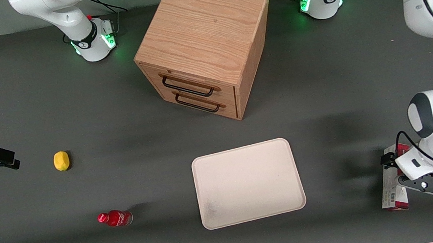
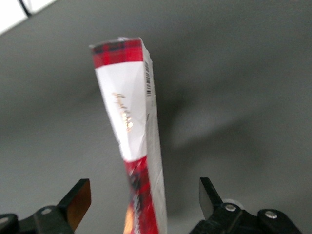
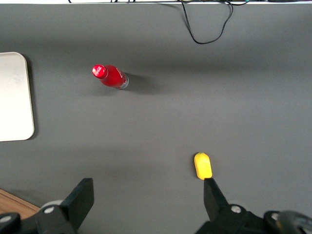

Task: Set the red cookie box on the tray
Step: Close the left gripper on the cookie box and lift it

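The gripper (image 2: 145,201) hung w/ fingers (image 2: 78,200) spread wide, straddling the red cookie box (image 2: 131,126) but not touching it; box stood on its long narrow side on the table (image 1: 324,91) directly under the gripper, at the working arm's end. From the gripper, the tray (image 1: 248,182) sat well apart toward the parked arm's end, nothing on it. Past it: small red bottle (image 1: 115,218), yellow item (image 1: 61,160). Wooden drawer cabinet (image 1: 204,45) stood farther from the front cam than the tray.
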